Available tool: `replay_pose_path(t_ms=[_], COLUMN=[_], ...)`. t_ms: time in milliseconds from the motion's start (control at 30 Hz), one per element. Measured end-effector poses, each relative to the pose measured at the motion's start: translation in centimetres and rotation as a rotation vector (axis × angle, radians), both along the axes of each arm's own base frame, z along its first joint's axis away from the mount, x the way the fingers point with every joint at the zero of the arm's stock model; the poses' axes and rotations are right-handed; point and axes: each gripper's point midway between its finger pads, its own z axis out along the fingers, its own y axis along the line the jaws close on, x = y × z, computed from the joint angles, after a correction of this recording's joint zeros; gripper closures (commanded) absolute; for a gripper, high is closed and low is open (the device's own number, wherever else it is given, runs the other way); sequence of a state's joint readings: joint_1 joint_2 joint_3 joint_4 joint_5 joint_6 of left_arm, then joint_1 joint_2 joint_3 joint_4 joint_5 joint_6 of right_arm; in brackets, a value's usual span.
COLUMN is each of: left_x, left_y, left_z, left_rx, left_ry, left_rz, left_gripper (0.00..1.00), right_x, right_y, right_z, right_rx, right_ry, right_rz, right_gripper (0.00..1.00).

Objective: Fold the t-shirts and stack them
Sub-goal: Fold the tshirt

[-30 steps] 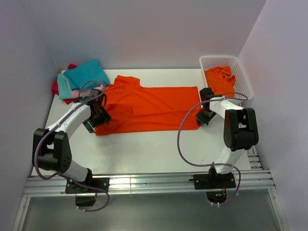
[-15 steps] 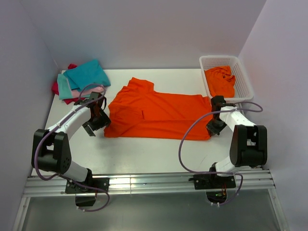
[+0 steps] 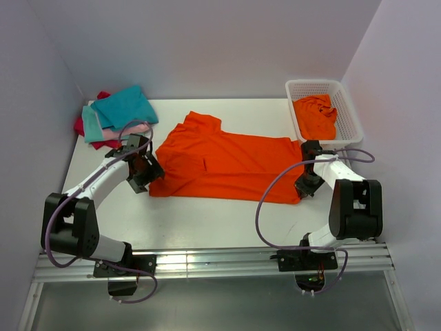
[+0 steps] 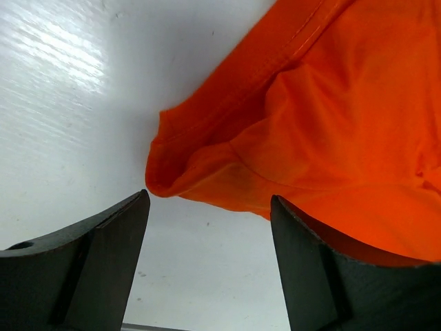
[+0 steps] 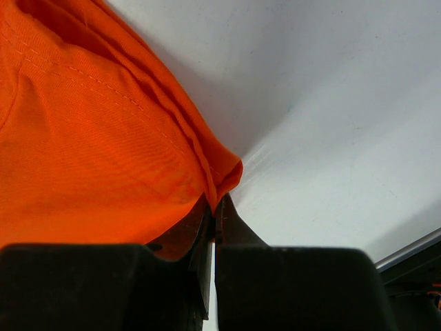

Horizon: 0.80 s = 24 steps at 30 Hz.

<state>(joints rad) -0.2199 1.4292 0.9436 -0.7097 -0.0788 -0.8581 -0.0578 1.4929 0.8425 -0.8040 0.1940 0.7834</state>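
Spreading one orange t-shirt [image 3: 227, 162] flat on the table [image 3: 207, 214], folding already begun.
Top view: right gripper [image 3: 308, 185] is pinching the shirt's right corner, left gripper [image 3: 151, 176] is sitting at the left hem. Counting two orange tees, the second orange tee [image 3: 315, 114] in the one white basket [image 3: 349, 110], plus one teal tee [image 3: 124, 107], one pink tee [image 3: 110, 132] and one crimson tee [image 3: 81, 127] piled far left.
Left wrist: left fingers [image 4: 89, 269] are standing wide with the hem corner between them, ungripped; the next move is probably calling for closing there.
Right wrist: right fingers [image 5: 176, 265] are clamping the hem fold.
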Motion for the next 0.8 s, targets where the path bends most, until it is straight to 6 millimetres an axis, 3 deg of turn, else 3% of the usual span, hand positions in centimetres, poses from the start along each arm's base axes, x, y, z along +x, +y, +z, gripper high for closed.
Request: replay_pose_path(t_ms=[267, 367, 400, 600, 700, 767, 800], left_x=[-2.1, -2.7, -2.7, -2.2, -1.4, -0.8, -0.6], left_y=[-0.6, -0.6, -0.5, 0.0, 0.2, 0.3, 0.4], left_z=[-3.1, -4.2, -4.6, -5.4, -5.5, -5.5, -5.5], left_rx=[-0.015, -0.006, 0.002, 0.043, 0.068, 0.080, 0.083], left_ry=[0.051, 0.085, 0.097, 0.130, 0.135, 0.133, 0.131], left_rz=[-0.037, -0.038, -0.036, -0.027, -0.025, -0.026, -0.028], left_gripper=[0.33, 0.44, 0.49, 0.54, 0.73, 0.77, 0.85], right_x=[0.0, 0.0, 0.0, 0.0, 0.0, -0.1, -0.1], right_y=[0.0, 0.0, 0.0, 0.0, 0.0, 0.0, 0.0], right_z=[0.0, 0.0, 0.0, 0.0, 0.0, 0.0, 0.0], right_rx=[0.000, 0.000, 0.000, 0.000, -0.001, 0.000, -0.001], right_ry=[0.001, 0.001, 0.001, 0.001, 0.001, 0.002, 0.002], right_rz=[-0.001, -0.001, -0.001, -0.002, -0.002, -0.002, -0.002], right_gripper=[1.00, 1.00, 1.00, 1.00, 1.00, 1.00, 1.00])
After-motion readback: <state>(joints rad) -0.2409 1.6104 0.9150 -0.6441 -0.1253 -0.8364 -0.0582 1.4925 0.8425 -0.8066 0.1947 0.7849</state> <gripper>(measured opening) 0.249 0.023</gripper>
